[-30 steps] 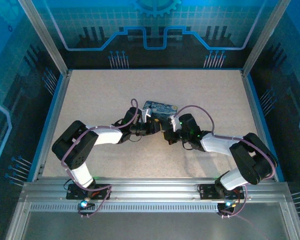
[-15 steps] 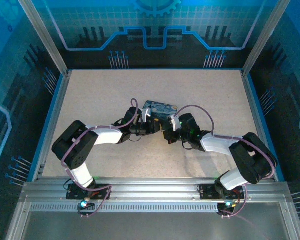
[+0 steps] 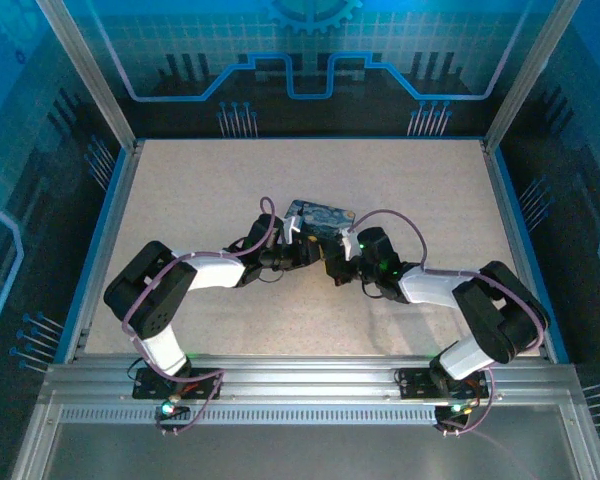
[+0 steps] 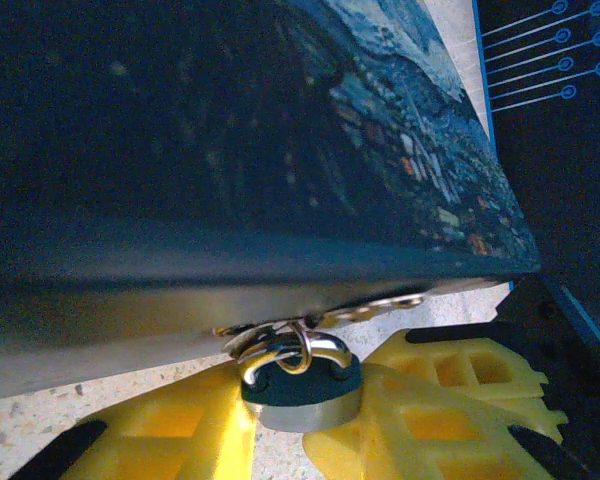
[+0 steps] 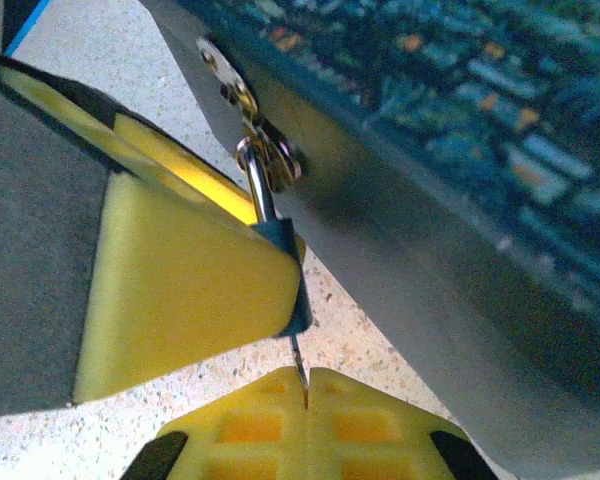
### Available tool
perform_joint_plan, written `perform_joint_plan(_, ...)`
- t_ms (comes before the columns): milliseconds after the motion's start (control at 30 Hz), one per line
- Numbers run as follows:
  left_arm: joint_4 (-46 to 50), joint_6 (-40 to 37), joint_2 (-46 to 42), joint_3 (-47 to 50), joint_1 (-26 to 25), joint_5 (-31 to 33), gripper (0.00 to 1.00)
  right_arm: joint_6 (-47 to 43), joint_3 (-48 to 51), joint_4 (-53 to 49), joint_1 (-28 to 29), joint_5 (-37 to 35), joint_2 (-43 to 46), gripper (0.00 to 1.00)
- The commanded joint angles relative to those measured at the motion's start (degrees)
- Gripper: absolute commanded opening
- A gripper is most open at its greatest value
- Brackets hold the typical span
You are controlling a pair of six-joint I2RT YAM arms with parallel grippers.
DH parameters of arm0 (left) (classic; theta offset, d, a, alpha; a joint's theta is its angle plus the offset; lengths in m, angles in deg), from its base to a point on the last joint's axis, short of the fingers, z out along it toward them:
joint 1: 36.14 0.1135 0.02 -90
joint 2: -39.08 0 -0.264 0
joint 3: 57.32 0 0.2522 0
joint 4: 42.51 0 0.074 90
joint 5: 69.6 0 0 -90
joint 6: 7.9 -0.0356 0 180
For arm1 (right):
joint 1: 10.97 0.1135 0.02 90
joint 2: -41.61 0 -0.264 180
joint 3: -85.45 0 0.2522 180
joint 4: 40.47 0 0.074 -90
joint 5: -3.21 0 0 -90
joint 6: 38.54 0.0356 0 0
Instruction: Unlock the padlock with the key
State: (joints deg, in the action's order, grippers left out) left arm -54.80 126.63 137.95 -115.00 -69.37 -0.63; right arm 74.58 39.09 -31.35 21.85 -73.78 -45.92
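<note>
At the hasp (image 4: 380, 303) of the tin (image 4: 280, 150), my left gripper (image 4: 302, 425) clamps the padlock (image 4: 300, 392); my right gripper (image 5: 308, 388) pinches the key (image 5: 297, 362), aligned at its base opposite the tin.

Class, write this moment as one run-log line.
left gripper: shut on padlock | right gripper: shut on key, key meeting padlock underside | shackle: through hasp on tin

Close-up along the side of a dark blue tin (image 4: 410, 150) with a swirly painted print, seen from low down. A small padlock (image 4: 302, 388) hangs by its silvery shackle (image 4: 292, 350) from a metal hasp (image 4: 380, 304) on the tin's lower edge. The left pincer (image 4: 300, 425) grips the padlock's dark bluish body between two yellow fingers (image 4: 440, 400), just above a speckled counter (image 4: 70, 395).
</note>
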Motion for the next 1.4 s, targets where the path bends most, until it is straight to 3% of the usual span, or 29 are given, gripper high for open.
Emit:
perform_joint_plan(0,-2.6,0.7,-0.5,-1.2,-1.3,-2.7,0.32,0.3,-0.3,6.8,-0.4,0.2,-0.5,0.0)
perform_joint_plan(400,-2.8,1.3,0.3,-1.9,-1.7,-2.8,0.32,4.0,-0.7,10.8,-0.6,0.9,-2.0,0.0)
perform_joint_plan(833,-7.2,5.5,5.3,-3.7,-1.6,-3.8,0.37,10.8,-7.1,-12.4,0.3,-0.7,-2.4,0.0)
perform_joint_plan(1367,-5.6,8.9,-2.6,5.4,2.1,-0.2,0.68,15.4,-8.7,-14.4,0.1,1.3,-4.7,0.0)
